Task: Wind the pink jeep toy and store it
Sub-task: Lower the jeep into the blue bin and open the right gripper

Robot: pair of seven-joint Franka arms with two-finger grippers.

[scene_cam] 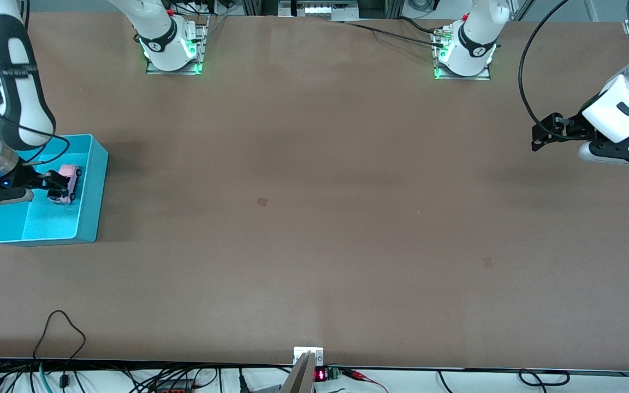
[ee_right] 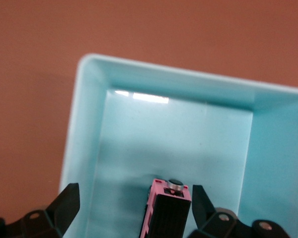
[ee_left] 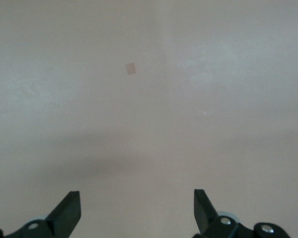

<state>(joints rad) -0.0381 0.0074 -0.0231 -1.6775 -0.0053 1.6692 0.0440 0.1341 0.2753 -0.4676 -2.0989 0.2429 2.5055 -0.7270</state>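
Note:
The pink jeep toy (scene_cam: pixel 67 183) sits inside the turquoise bin (scene_cam: pixel 92 185) at the right arm's end of the table. My right gripper (scene_cam: pixel 55 188) is above the bin with its fingers spread wide on either side of the jeep. In the right wrist view the jeep (ee_right: pixel 170 213) shows its black ribbed roof and stands close beside one finger of the gripper (ee_right: pixel 135 192), with a wide gap to the other. My left gripper (scene_cam: pixel 536 139) is open and empty, and waits over bare table at the left arm's end; it also shows in the left wrist view (ee_left: pixel 136 197).
The bin's walls (ee_right: pixel 84 139) stand below my right gripper. A small square mark (scene_cam: pixel 262 201) lies mid-table and another (scene_cam: pixel 487 262) lies nearer the front camera. The arm bases (scene_cam: pixel 172 49) (scene_cam: pixel 464 54) stand along the table's edge farthest from the front camera.

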